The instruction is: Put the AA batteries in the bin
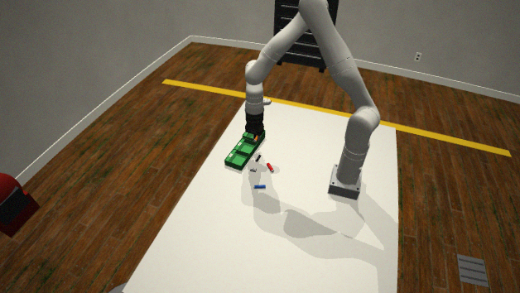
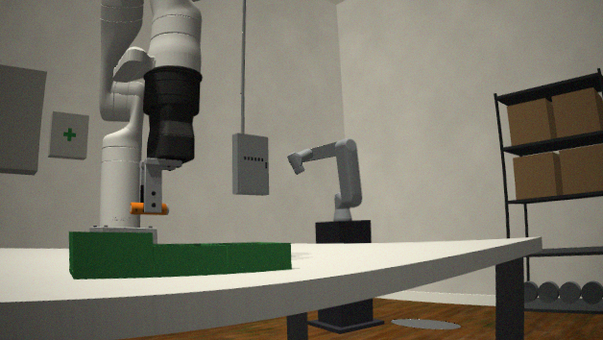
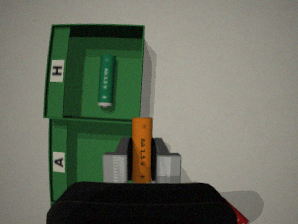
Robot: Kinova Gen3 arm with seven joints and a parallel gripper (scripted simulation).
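Claw [image 3: 141, 163] clamping orange battery [image 3: 141, 145], above green bins [image 3: 93, 106]

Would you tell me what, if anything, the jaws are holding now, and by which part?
The gripper holds an orange AA battery around its middle, both ends sticking out.

Matt white table [image 1: 315, 232], matt green plastic-looking bins [image 1: 242, 151], varnished grainy wood floor [image 1: 124, 157], smooth white arm [image 1: 356, 124].

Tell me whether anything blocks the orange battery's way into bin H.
Nothing visible does. The end effector holds the orange battery above the bins, just short of bin H, whose open top holds only a green battery lying flat.
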